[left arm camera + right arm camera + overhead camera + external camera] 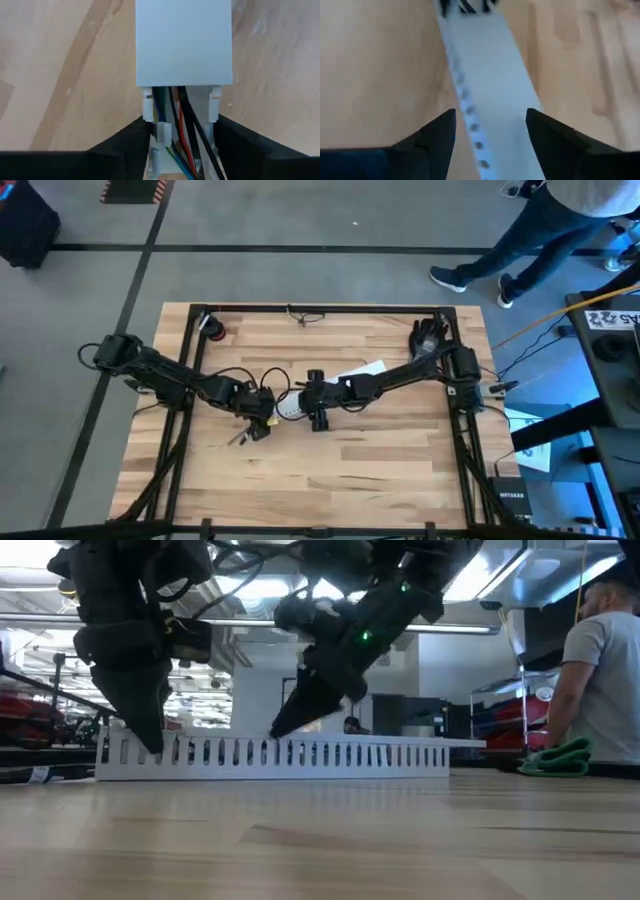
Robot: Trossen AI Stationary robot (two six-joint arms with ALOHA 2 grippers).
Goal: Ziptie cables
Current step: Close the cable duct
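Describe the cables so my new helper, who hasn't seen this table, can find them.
Look at the middle of the wooden table, where both arms meet over a white slotted duct. The cables run inside it, at the end by the left claw: thin black, red, green and blue wires, unlike the stiff white plastic around them.

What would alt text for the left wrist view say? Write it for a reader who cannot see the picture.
The left gripper straddles the open end of a white slotted cable duct on a wooden table, one dark finger on either side. Thin cables, green, red, black and blue, run out from under the duct's flat cover.
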